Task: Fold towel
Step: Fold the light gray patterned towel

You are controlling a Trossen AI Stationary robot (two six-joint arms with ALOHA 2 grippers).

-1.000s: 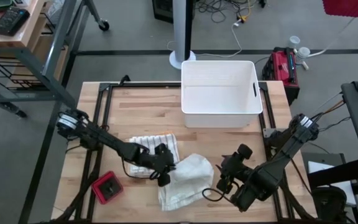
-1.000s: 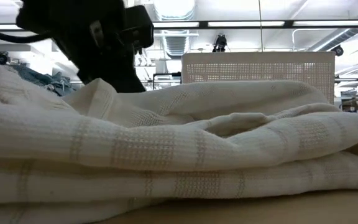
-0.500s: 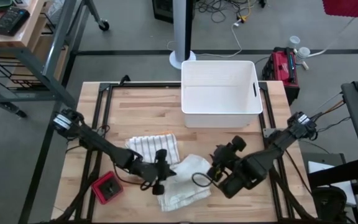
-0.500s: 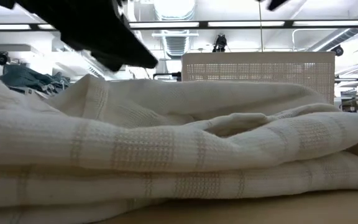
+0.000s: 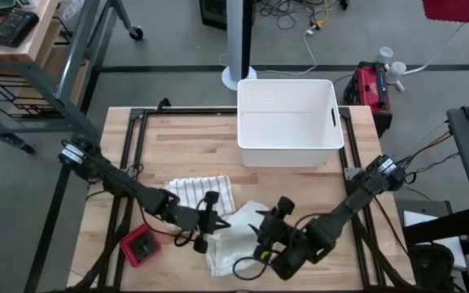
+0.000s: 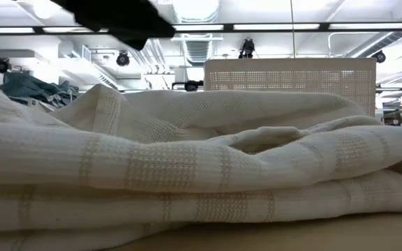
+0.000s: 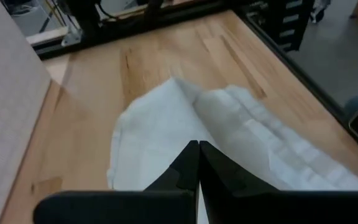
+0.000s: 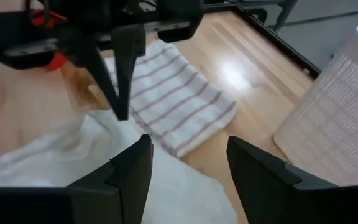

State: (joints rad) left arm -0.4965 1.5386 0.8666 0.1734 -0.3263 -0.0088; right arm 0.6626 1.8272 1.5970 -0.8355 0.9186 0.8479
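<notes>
A crumpled white towel [image 5: 233,244] lies near the table's front edge and fills the low view [image 6: 201,160], with a small peak [image 6: 103,90] on its left part. My left gripper [image 5: 220,221] is shut over the towel's left edge [image 7: 198,146]. In the low view it hangs clear above the peak, with nothing seen between its fingers. My right gripper [image 5: 259,231] stands open above the towel's right part [image 8: 188,146], facing the left gripper [image 8: 122,93]. A folded striped towel [image 5: 203,191] lies flat just behind.
A white bin [image 5: 287,122] stands at the table's far right. A red block [image 5: 141,247] sits on the table at the front left. Bare wood [image 5: 186,138] shows behind the striped towel, and a black frame runs along the table's edges.
My left gripper has risen from the peak on the white towel's left part, rolling as it went; the peak stays standing where it was. My right gripper has moved toward the table's left edge and now hangs over the towel's right part.
</notes>
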